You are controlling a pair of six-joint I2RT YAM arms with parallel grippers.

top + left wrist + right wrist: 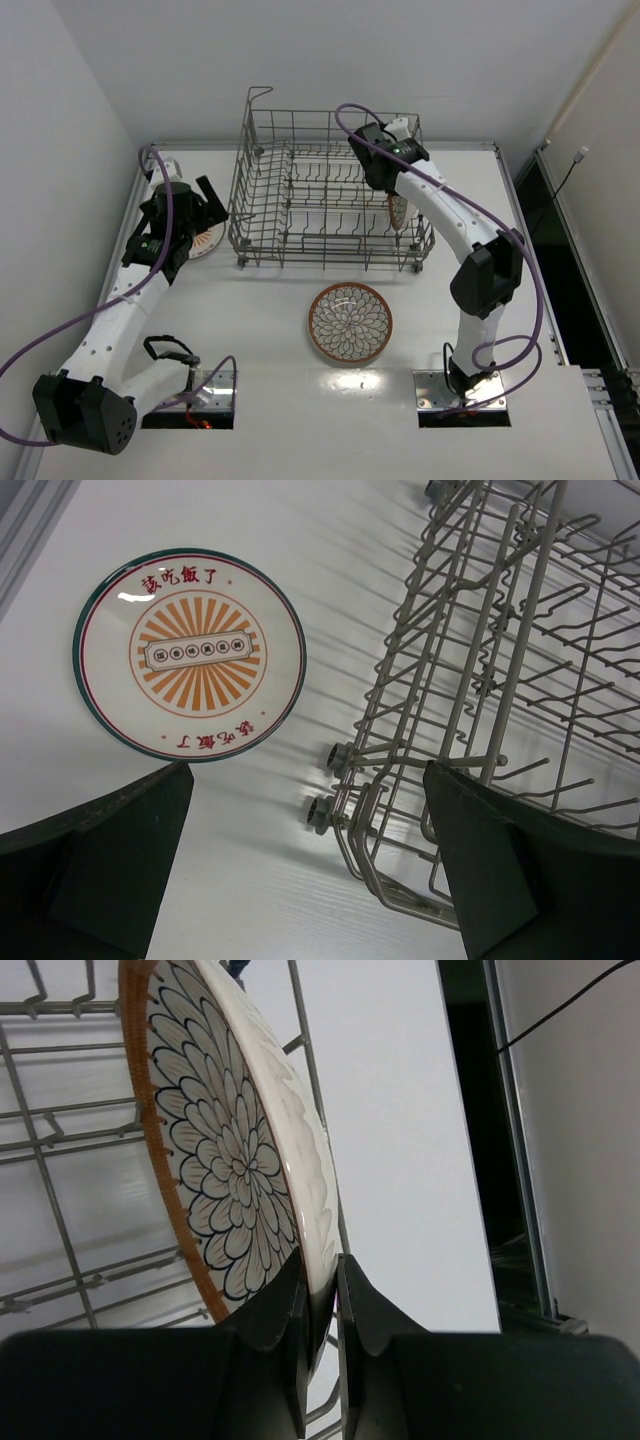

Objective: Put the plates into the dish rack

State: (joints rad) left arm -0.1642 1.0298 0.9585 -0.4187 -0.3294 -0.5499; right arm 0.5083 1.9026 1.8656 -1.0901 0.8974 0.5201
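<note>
Plates sit in three places here. The dish rack (320,250) stands on the white table (250,330) toward the far side, its long side running left to right.

At the rack's right end, the right arm reaches over the top edge and down among the wires. The right gripper (320,1285) is nearly closed, its two dark fingers (275,1320) pinching the rim of a petal plate (225,1160). This plate has an orange-brown rim and dark-outlined petals on a pale ground. It stands on edge, a little tilted, with rack wires (60,1140) behind it on one side and a wire running close along its back. From above, only a sliver of its orange edge (398,212) shows inside the right end of the rack. I cannot tell whether its lower edge rests on the tines.

Off the rack's left end, a sunburst plate (207,241) lies flat on the table. It is white with orange rays, red characters and a dark rim (190,652), and it sits near the rack's corner (470,680) without touching it. The left gripper (203,207) hangs above it with its jaws spread wide and nothing between them; in the left wrist view the gripper's fingers (100,860) frame table and the rack's near corner.

A third plate (350,323), brown-rimmed with a white petal pattern, lies flat on the table near the rack's near side, right of the middle and apart from both arms.
</note>
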